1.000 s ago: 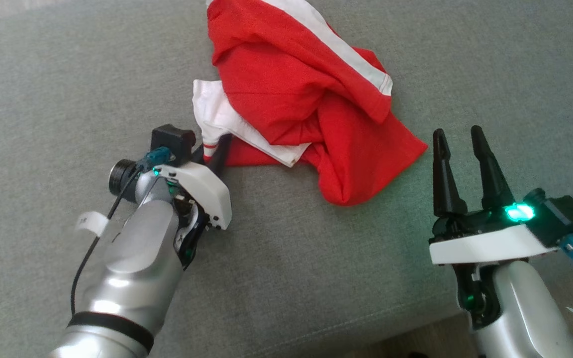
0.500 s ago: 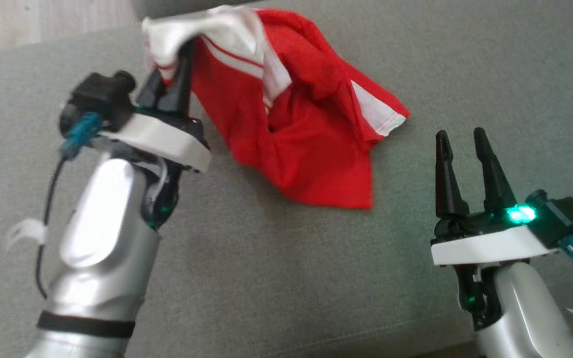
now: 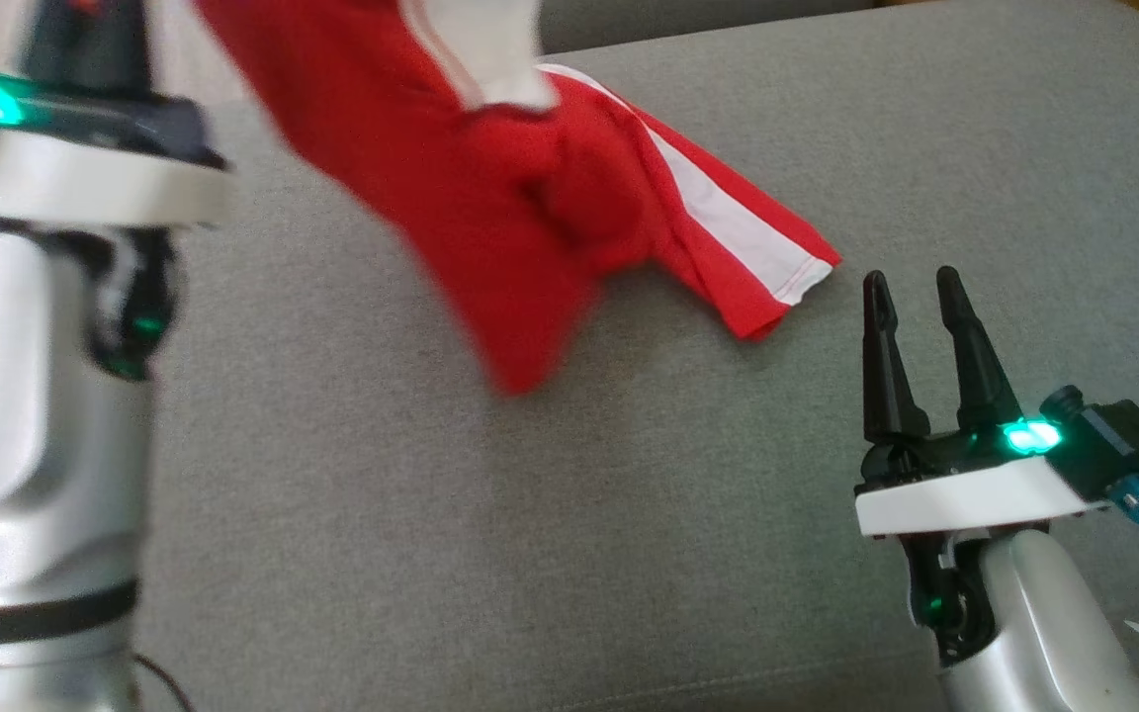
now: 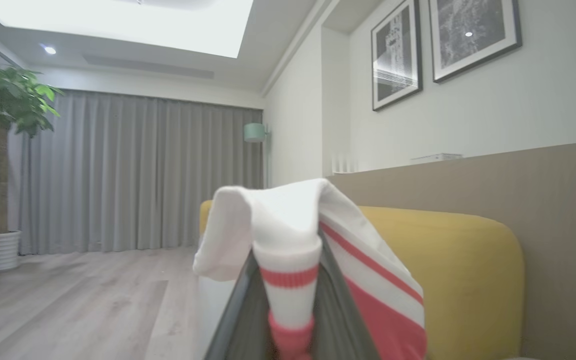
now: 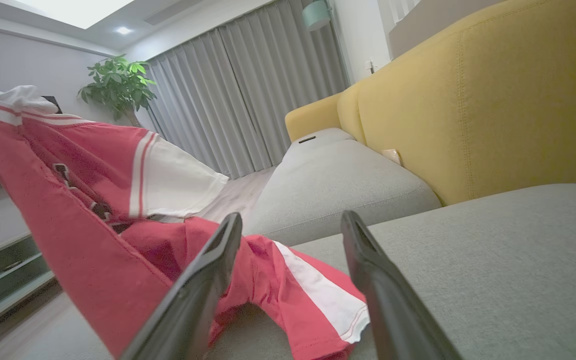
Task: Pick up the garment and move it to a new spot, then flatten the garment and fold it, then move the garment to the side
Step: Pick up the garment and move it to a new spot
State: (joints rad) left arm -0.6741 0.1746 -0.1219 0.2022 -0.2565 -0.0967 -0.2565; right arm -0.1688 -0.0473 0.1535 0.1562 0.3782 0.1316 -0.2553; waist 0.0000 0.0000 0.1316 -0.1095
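Note:
The garment (image 3: 490, 198) is a red shirt with white stripes and white trim. It hangs from the upper left of the head view, and its lower part and one sleeve (image 3: 757, 257) still rest on the grey cushion (image 3: 530, 514). My left gripper (image 4: 288, 270) is shut on a white ribbed edge of the garment (image 4: 288, 235) and is raised high, with its arm (image 3: 36, 396) blurred at the left. My right gripper (image 3: 911, 287) stands open just above the cushion, a little right of the sleeve. Between its fingers the garment (image 5: 93, 210) shows ahead, untouched.
The yellow sofa back (image 5: 468, 100) rises behind the grey seat cushions (image 5: 338, 175). A low cabinet (image 5: 3, 270) stands left of the sofa, on wooden floor (image 4: 68, 300). A potted plant (image 4: 3, 110) and grey curtains (image 4: 143, 170) stand farther off.
My left gripper has lifted the garment's white edge up and to the left, pulling the heap into a hanging drape. The right gripper stays still and open.

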